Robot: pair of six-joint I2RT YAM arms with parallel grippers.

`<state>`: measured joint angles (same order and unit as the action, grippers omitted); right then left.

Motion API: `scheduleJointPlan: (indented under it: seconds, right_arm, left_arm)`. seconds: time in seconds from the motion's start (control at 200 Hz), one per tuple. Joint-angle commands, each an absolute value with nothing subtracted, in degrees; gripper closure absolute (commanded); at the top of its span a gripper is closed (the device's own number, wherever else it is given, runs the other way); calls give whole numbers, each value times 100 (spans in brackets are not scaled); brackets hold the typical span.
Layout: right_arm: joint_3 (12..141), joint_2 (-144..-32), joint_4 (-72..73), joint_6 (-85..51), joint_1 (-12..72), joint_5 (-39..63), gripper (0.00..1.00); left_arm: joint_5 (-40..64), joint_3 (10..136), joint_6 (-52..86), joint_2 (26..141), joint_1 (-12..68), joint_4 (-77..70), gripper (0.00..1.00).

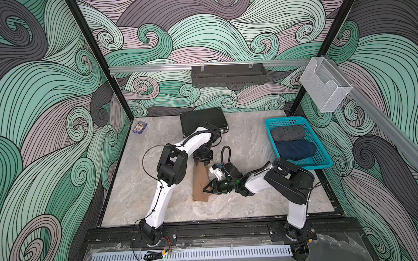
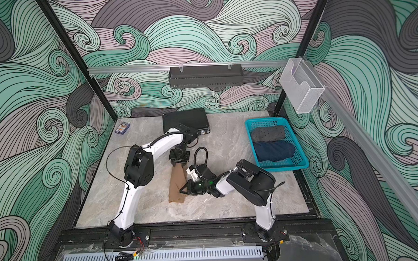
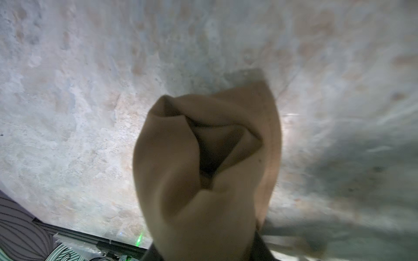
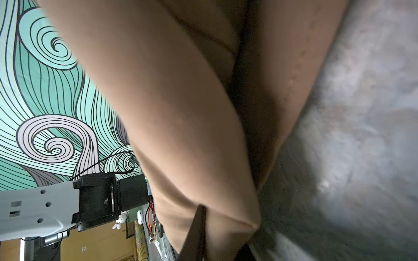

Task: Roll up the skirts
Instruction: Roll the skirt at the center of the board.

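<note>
Basket [image 1: 316, 166] holds the grey dotted skirt [image 1: 287, 133] and denim skirt [image 1: 295, 149] rolled; tan skirt [image 1: 199, 184] on the bench [image 1: 137, 187] awaits rolling, right fingers [image 1: 209, 185] pinching it, left fingers [image 1: 196, 163] too.

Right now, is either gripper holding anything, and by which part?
The right gripper pinches the tan skirt by its side edge, near the front end. The left gripper pinches its far end.
</note>
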<state>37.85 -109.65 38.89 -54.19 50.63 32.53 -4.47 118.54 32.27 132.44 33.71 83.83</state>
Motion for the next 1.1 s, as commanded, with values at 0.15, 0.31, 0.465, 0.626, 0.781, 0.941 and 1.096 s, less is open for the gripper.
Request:
scheduleJointPlan:
  seconds: [0.15,0.31,0.465,0.626,0.781,0.941,1.096]
  right_arm:
    - [3428,-11307,2622,-5399,5212,2713,90]
    - [3408,-11212,2624,-5332,5221,2657,90]
    - [3439,-11151,2628,-5279,5254,2729,89]
    - [3419,-11037,2672,-5251,5282,2793,88]
    - [3377,-10984,2820,-5267,5291,2794,86]
    - [3281,-10983,3115,-5358,5287,2853,74]
    - [3270,-10750,3132,-5374,5177,2982,42]
  left_arm:
    - [408,11800,2866,12258,2674,7908,57]
    - [1172,9336,3263,10544,2408,6339,60]
    - [2352,6912,3899,9322,2463,4450,59]
    - [2698,5444,4111,8828,2549,3302,56]
    - [2637,4813,3983,8965,2588,3056,56]
    - [2284,4338,3955,9130,2872,3009,61]
    - [2074,3986,3936,8891,3077,2738,63]
